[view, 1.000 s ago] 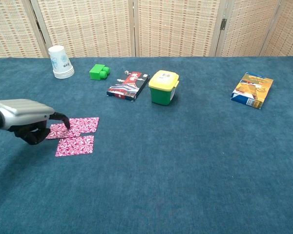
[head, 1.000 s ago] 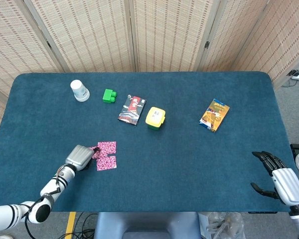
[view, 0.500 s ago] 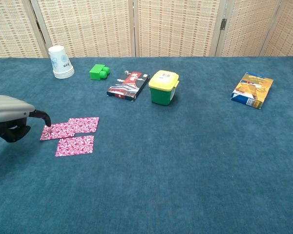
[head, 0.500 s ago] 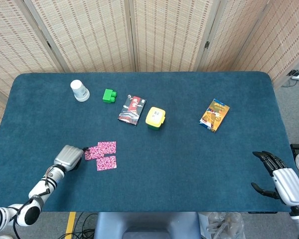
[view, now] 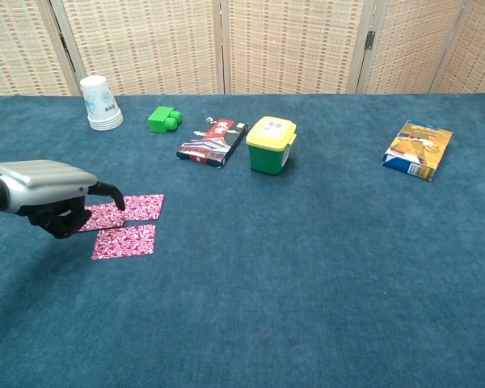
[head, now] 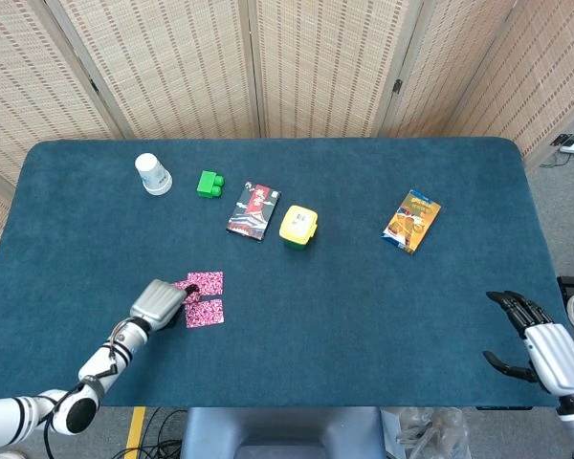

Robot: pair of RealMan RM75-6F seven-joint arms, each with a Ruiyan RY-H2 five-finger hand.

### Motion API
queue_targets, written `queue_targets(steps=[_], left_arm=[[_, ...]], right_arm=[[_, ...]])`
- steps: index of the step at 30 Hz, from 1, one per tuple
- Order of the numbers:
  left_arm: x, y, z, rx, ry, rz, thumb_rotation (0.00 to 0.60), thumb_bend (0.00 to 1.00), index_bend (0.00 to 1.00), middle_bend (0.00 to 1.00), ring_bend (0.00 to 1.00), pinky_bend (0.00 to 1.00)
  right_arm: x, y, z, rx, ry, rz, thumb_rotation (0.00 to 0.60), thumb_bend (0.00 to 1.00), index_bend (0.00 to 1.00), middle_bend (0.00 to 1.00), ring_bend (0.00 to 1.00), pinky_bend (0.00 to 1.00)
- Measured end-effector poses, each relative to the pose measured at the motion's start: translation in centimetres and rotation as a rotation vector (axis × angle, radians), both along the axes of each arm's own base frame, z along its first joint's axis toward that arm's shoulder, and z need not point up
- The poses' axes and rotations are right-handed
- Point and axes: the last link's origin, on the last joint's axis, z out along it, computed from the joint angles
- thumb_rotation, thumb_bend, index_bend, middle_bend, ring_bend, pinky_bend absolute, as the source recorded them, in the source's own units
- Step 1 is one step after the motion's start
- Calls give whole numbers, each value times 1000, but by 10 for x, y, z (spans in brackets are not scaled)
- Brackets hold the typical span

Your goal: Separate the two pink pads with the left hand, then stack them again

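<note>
Left hand over the pink pads

Left hand (view: 44, 187), fingers curled with a fingertip on the far pink pads (view: 137, 208), grasps nothing; the near pink pad (view: 125, 242) lies alongside, near the tabletop's (head: 364, 316) front-left. Right hand (head: 545, 346) hangs loosely spread off the front-right corner. Paper cup (head: 153, 174), green block (head: 209, 184), card box (head: 253, 210), and yellow-lidded tub (head: 298, 226) stand well behind.

No print sharp enough to read — packages blurred.

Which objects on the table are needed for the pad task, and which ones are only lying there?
Needed:
- three flat pink patterned pads, lying close together
- left hand, over the farther pads

Only lying there:
- white paper cups
- green building block
- dark card box
- yellow-lidded green tub
- orange snack packet
</note>
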Motion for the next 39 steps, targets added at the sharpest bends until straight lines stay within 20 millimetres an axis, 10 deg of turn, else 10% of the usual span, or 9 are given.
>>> queue_targets(steps=[39], left_arm=[[-29, -5, 14, 2, 83, 79, 600, 764, 240, 937, 923, 1000]], right_arm=[[3, 1, 1, -5, 3, 10, 600, 270, 97, 182, 103, 165]])
